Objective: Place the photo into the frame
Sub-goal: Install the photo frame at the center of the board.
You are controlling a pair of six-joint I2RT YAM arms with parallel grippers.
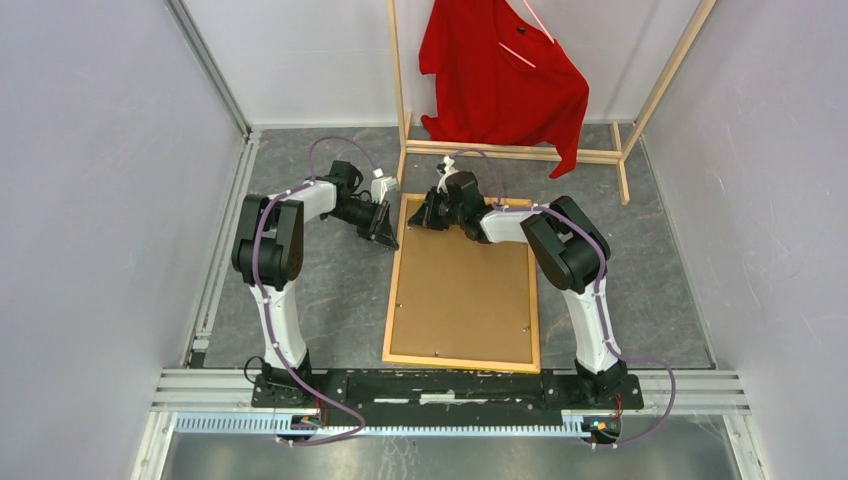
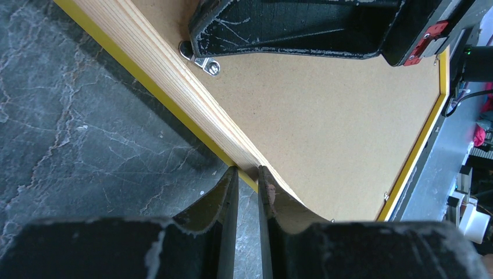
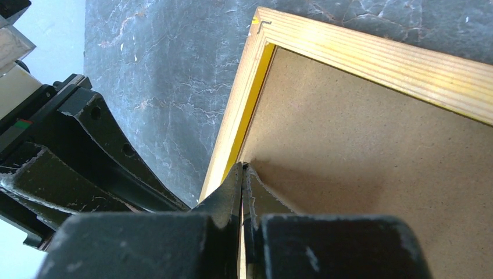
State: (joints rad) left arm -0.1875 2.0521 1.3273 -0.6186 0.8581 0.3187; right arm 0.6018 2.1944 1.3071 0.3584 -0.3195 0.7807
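Left wrist: left hand [image 2: 247,174] grasps frame [image 2: 145,52] rail | right wrist: right hand [image 3: 243,171] clenched over backing board [image 3: 378,145]

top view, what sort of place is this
Probably a robot test booth: plain pale walls close in a dark table, a left arm and a right arm are bolted to a metal rail, and a wooden rack with a red shirt stands as a prop.

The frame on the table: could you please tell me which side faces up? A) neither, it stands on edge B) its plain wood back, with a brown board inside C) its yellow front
B: the frame lies flat, light wood back and brown board upward, yellow showing only along its edges.
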